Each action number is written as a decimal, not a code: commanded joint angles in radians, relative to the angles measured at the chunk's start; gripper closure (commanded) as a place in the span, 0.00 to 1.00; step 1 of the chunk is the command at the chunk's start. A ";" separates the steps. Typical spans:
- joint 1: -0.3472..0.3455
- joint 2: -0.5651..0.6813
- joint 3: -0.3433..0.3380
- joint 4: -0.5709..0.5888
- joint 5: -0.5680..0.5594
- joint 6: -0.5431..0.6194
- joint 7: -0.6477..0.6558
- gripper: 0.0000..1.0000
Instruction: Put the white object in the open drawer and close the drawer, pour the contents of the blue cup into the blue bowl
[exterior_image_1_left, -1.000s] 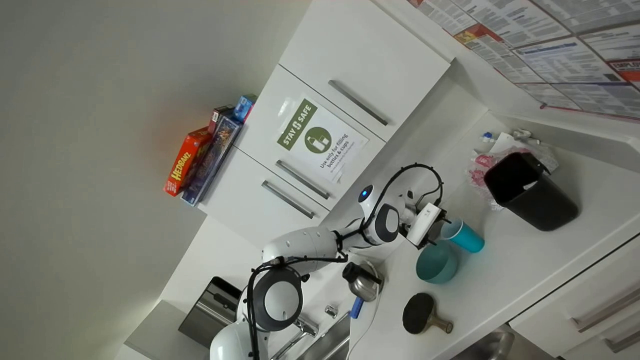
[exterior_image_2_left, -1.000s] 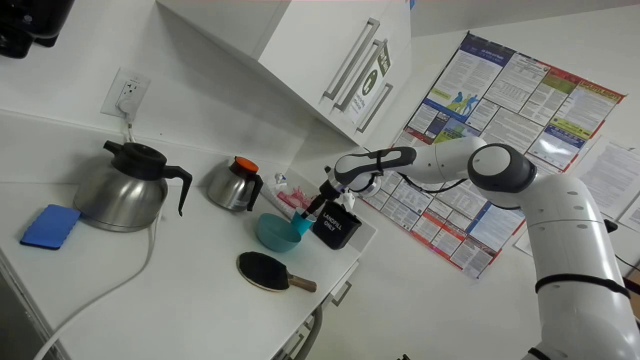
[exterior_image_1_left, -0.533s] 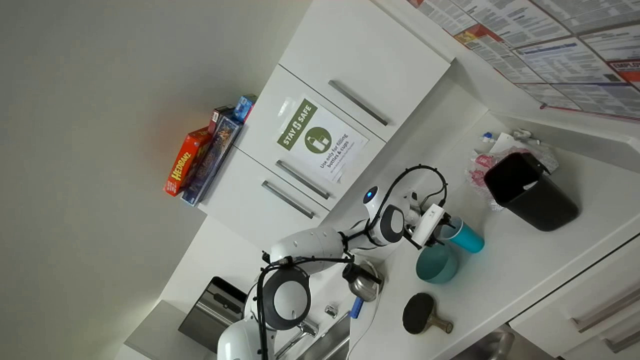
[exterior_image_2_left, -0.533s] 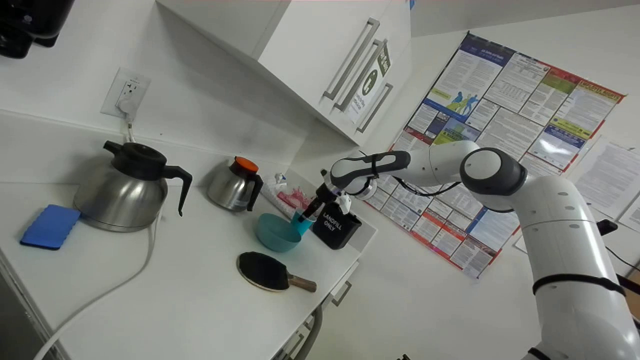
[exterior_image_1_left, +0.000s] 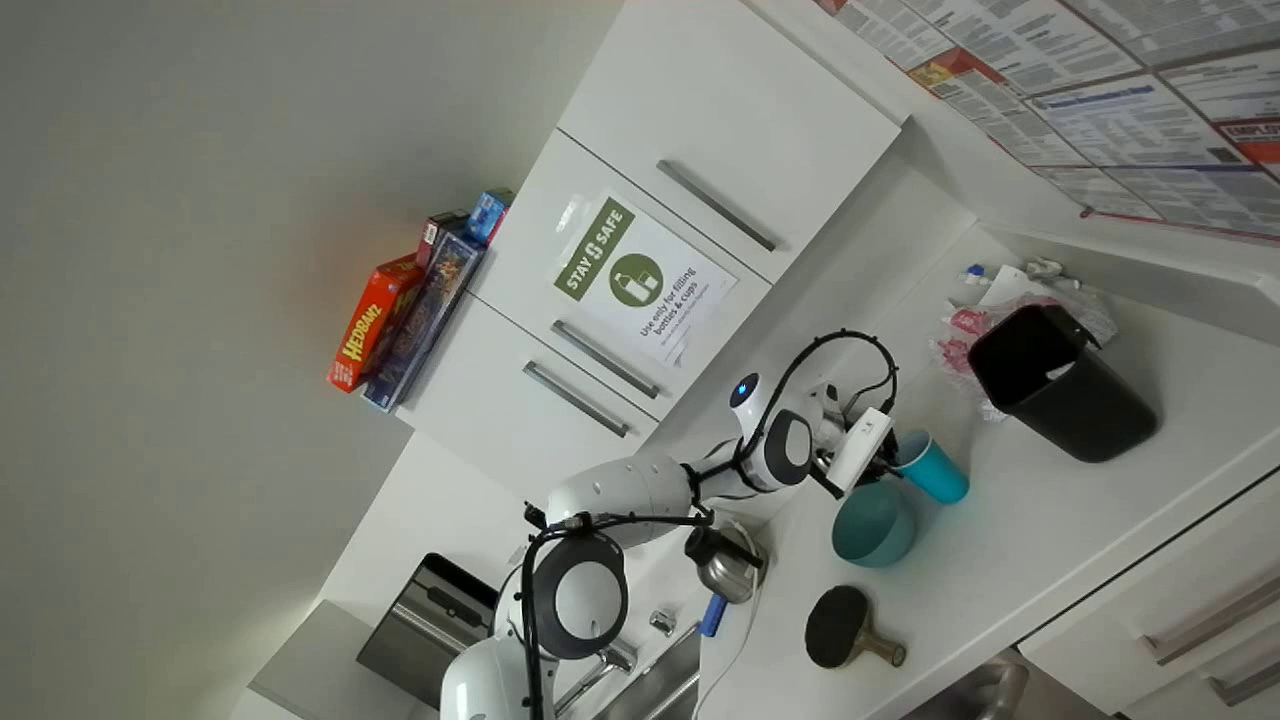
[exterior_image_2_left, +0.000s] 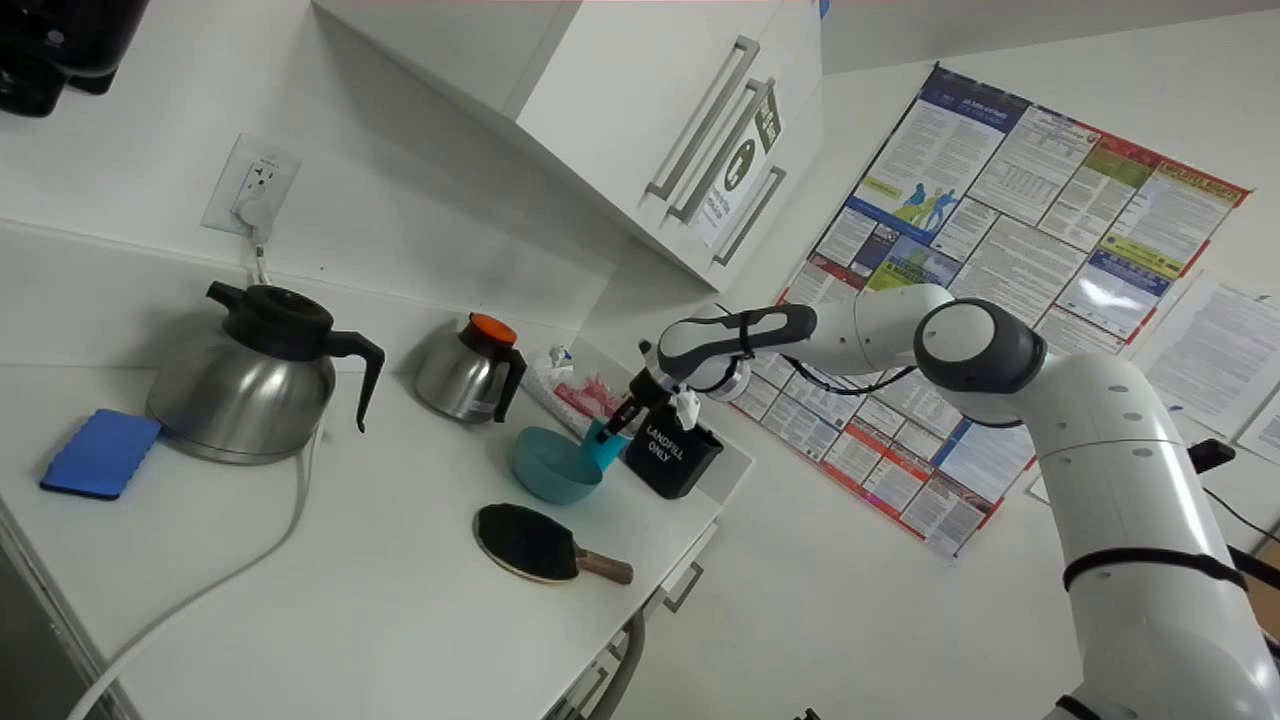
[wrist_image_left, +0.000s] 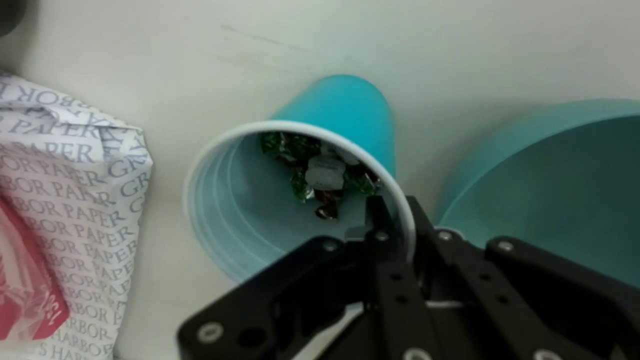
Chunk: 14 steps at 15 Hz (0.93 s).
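Wrist view: claw tight astride rim of blue cup

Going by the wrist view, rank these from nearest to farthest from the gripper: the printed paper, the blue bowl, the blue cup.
1. The blue cup: right at the gripper, which straddles its rim.
2. The blue bowl: on the picture's right.
3. The printed paper: on the picture's left, beyond the cup.
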 joint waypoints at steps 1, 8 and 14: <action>0.006 -0.020 -0.003 0.008 -0.027 -0.006 0.064 1.00; 0.064 -0.172 -0.024 -0.098 -0.065 0.105 0.244 0.99; 0.086 -0.313 0.028 -0.188 -0.049 0.046 0.414 0.99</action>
